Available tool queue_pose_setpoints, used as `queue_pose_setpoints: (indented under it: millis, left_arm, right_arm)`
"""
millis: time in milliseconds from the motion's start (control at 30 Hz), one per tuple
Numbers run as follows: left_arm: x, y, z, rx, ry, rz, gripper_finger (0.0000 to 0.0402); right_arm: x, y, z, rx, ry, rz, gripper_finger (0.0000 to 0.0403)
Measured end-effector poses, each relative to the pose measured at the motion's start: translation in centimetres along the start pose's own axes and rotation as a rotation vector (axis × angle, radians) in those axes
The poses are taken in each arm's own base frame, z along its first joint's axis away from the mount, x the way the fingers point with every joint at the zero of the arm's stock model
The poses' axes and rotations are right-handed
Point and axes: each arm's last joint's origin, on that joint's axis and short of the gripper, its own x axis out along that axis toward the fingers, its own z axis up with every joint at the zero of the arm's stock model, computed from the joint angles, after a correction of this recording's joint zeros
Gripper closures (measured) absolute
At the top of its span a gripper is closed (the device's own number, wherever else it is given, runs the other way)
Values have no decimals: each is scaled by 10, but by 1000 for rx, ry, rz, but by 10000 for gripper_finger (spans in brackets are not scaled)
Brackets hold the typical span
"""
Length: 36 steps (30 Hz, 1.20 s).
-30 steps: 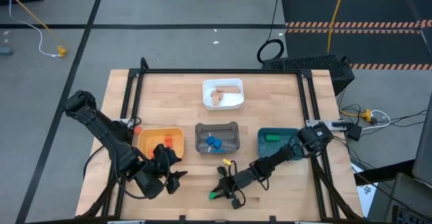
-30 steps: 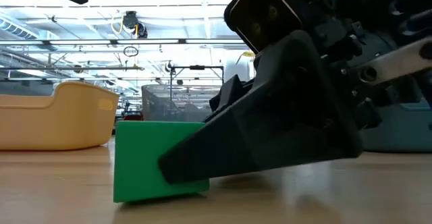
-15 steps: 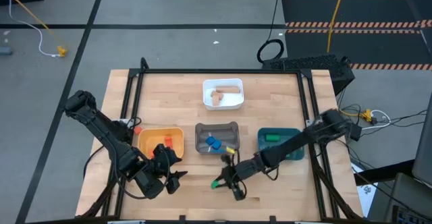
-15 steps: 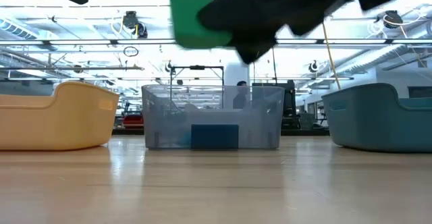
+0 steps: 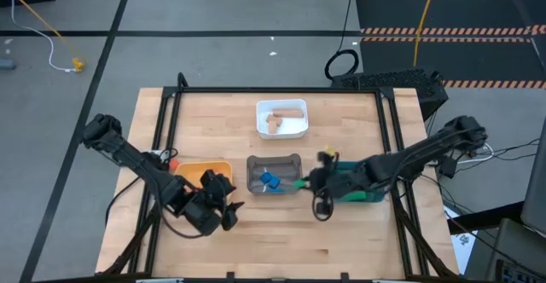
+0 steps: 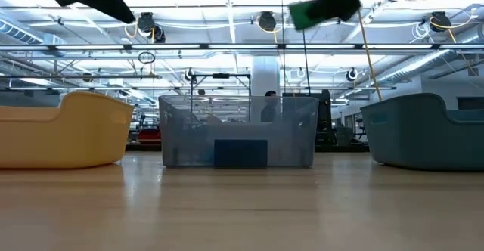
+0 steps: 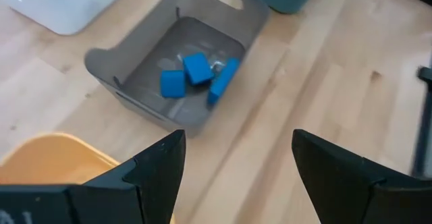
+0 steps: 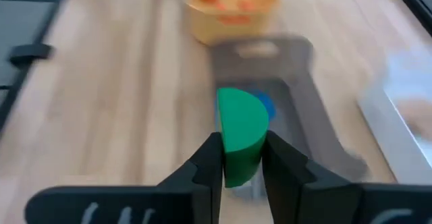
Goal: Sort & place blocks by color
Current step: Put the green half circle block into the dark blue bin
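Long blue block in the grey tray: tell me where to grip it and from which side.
Pinch the long blue block across its narrow width at mid-length, coming from above: the grey tray's walls block side approaches. A neighbouring blue block crowds one long face, so seat that finger carefully.

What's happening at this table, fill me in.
The robot is sorting blocks into trays by color. The right gripper is shut on a green block, held in the air between the grey tray and the teal tray. The left gripper hangs open and empty near the yellow tray. Blue blocks lie in the grey tray.
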Motion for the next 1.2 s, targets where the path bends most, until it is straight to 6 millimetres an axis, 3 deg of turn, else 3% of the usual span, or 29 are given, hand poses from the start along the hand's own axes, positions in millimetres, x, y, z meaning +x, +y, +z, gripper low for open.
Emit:
queue_pose_setpoints:
  millis: [467, 700, 933, 1200]
  left_arm:
    - [29, 29, 38, 58, -16, 128, 131]
    - [40, 44, 53, 62, 26, 147, 131]
    - [45, 52, 60, 55, 25, 173, 131]
    - [51, 67, 69, 26, 38, 231, 131]
  right_arm:
    - [-42, -42, -89, 526, 206, -170, 339]
    - [-61, -50, -104, 680, 315, -163, 339]
    - [-68, -56, -125, 789, 534, -328, 337]
    - [-64, -55, -127, 812, 568, -370, 259]
